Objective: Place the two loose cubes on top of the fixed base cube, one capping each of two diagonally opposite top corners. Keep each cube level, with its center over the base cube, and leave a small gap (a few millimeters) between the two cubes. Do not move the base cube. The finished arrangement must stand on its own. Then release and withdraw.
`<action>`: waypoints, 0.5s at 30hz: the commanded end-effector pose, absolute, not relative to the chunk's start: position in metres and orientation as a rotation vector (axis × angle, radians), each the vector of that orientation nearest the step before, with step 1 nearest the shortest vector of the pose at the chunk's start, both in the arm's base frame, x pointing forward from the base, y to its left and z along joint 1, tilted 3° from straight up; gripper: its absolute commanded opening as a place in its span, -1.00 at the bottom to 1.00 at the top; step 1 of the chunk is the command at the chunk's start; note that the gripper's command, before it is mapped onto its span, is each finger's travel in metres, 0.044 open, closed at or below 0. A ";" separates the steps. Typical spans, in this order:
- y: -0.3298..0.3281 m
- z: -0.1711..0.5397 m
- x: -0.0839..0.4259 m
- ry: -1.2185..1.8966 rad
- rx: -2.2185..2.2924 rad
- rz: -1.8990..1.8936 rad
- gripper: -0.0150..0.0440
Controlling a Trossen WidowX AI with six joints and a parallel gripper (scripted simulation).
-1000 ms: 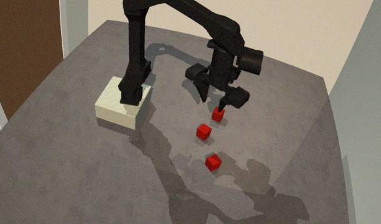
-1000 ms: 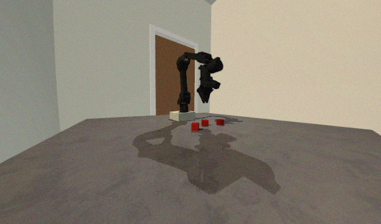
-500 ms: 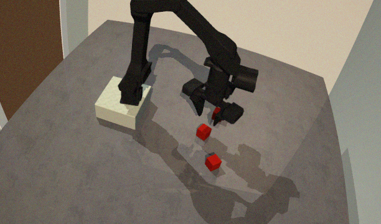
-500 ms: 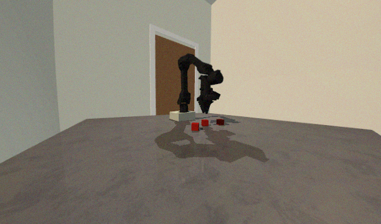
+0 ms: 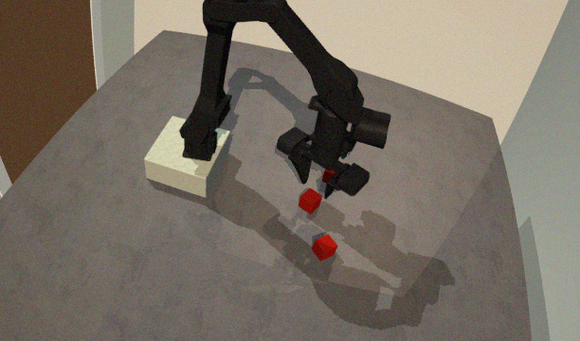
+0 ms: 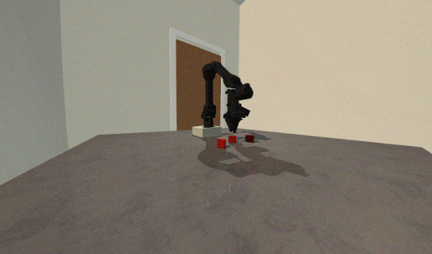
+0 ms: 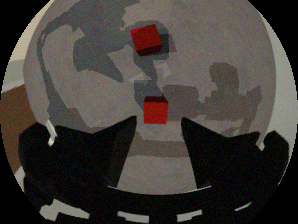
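Three red cubes sit apart on the grey tabletop [image 5: 129,265]: one [image 5: 324,247] nearest the viewer, another [image 5: 310,201] beyond it, the third [image 5: 328,175] partly hidden by the black arm's parted fingers [image 5: 316,187]. The arm [image 5: 335,80] rises from a cream block [image 5: 176,174].
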State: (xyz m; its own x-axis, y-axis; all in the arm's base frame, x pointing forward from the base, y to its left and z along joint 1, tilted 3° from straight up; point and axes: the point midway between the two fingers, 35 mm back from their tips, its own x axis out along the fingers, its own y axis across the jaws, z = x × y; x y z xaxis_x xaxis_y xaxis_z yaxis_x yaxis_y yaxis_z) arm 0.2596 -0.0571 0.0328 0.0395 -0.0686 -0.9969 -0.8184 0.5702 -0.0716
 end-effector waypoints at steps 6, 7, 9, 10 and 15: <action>-0.057 0.014 0.257 1.445 -0.806 0.703 0.41; -0.057 0.013 0.257 1.445 -0.806 0.703 0.41; -0.057 0.010 0.257 1.445 -0.806 0.703 0.41; -0.057 0.008 0.257 1.445 -0.806 0.703 0.41; -0.058 0.000 0.257 1.445 -0.806 0.703 0.41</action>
